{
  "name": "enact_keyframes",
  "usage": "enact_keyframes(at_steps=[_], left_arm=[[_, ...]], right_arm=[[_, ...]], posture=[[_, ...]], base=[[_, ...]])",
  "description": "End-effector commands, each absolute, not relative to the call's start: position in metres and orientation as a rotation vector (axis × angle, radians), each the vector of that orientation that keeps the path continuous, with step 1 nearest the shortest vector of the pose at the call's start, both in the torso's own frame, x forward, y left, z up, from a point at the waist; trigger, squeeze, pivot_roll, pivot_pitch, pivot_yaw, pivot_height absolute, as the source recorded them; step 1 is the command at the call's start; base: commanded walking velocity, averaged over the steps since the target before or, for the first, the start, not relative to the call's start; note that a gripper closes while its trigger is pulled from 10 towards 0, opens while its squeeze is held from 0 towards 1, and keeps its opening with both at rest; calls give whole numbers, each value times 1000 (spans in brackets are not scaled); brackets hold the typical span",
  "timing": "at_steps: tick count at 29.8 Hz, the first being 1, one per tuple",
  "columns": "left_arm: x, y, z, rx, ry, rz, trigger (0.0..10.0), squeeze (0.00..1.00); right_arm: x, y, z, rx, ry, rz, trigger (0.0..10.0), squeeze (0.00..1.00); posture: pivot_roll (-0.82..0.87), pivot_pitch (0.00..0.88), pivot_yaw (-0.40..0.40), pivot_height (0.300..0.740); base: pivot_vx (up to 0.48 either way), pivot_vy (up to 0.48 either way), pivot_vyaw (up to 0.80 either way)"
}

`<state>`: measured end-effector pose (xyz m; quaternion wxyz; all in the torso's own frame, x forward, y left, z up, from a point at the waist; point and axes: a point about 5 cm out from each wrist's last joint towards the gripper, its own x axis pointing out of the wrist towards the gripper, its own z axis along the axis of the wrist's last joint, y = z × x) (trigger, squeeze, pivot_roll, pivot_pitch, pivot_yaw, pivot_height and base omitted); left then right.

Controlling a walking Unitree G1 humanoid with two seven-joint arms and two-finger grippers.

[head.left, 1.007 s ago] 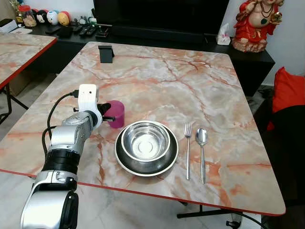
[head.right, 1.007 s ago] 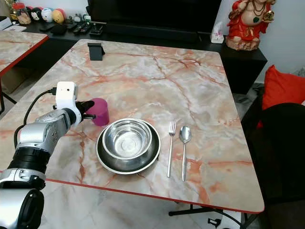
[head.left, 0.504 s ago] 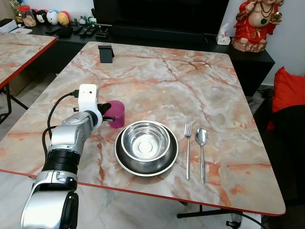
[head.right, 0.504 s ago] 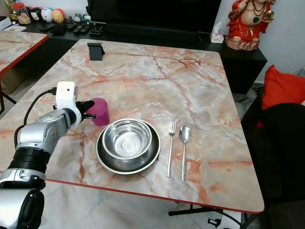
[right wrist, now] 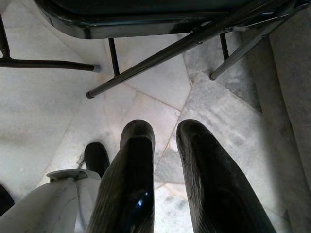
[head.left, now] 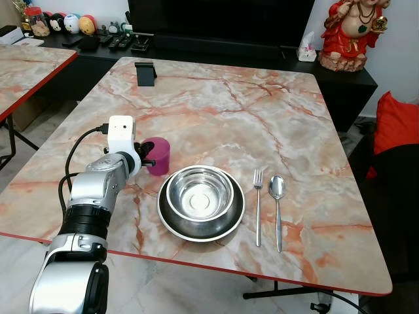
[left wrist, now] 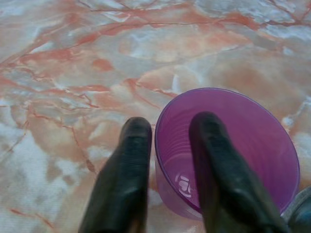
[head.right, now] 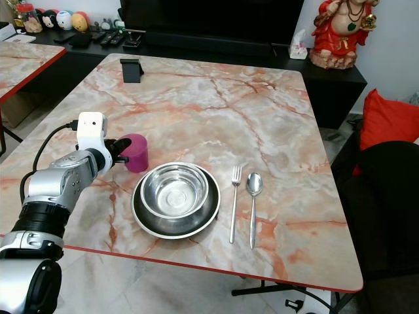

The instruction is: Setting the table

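Gripping the purple cup (head.left: 158, 156) rim in my left hand (left wrist: 167, 145), one finger inside, steel bowl (head.left: 200, 195) alongside on the counter (head.left: 262, 118).

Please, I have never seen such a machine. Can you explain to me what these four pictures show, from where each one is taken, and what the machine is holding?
This is a humanoid robot with two silver arms. Two pictures come from a camera on its head, looking down at a pink marble-patterned table. The other two come from cameras on its wrists, looking along the black fingers.

On the table stand a round steel bowl inside a wider dark steel plate, with a steel fork and a steel spoon lying beside them.

The left hand grips the rim of a purple plastic cup: one finger inside, one outside. The cup stands on the table beside the plate. The right hand hangs idle above the grey floor.
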<state>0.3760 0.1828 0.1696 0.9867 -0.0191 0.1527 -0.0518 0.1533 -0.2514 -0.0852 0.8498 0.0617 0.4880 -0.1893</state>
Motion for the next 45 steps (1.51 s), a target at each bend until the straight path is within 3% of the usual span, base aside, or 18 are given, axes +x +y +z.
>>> enact_keyframes(at_steps=[1, 4, 6, 7, 8, 9, 19, 25, 29, 35, 45], left_arm=[[377, 180, 174, -35, 285, -107, 10000, 694], [378, 179, 178, -48, 249, -103, 10000, 737], [380, 178, 185, -75, 200, -102, 10000, 678], [380, 177, 188, -83, 181, -106, 10000, 506], [380, 177, 189, -83, 173, -109, 10000, 506], [380, 176, 191, -84, 165, -111, 10000, 0], [376, 183, 227, -168, -120, -93, 10000, 0], [360, 169, 235, 94, -337, -121, 10000, 0], [350, 159, 232, 142, -414, -161, 10000, 0], [336, 157, 219, 172, -445, -148, 10000, 0], [327, 175, 210, 152, -454, -39, 10000, 0]], right_arm=[[153, -256, -84, 118, 1031, -406, 10000, 0], [153, -256, -84, 117, 1031, -406, 10000, 0], [153, -256, -84, 116, 1031, -406, 10000, 0], [153, -256, -84, 116, 1031, -405, 10000, 0], [153, -256, -84, 116, 1031, -405, 10000, 0], [153, -256, -84, 116, 1031, -405, 10000, 0], [153, -256, -84, 116, 1030, -405, 10000, 0], [153, -256, -84, 123, 1024, -412, 10000, 0], [153, -256, -84, 124, 1022, -417, 10000, 0], [153, -256, -84, 127, 1015, -425, 10000, 0], [153, -251, -85, 137, 1006, -436, 10000, 0]], posture=[[-8, 0, -68, 740], [-8, 0, -69, 740], [-7, 0, -70, 740], [-7, 0, -70, 740], [-7, 0, -70, 740], [-7, 0, -70, 740], [-6, 0, -70, 740], [-6, 0, -65, 740], [-8, 0, -63, 740], [-8, 0, -57, 740], [-15, 0, -27, 740]], base=[[0, 0, 0], [0, 0, 0], [0, 0, 0], [0, 0, 0], [0, 0, 0], [0, 0, 0], [0, 0, 0], [0, 0, 0], [0, 0, 0], [0, 0, 0], [0, 0, 0]])
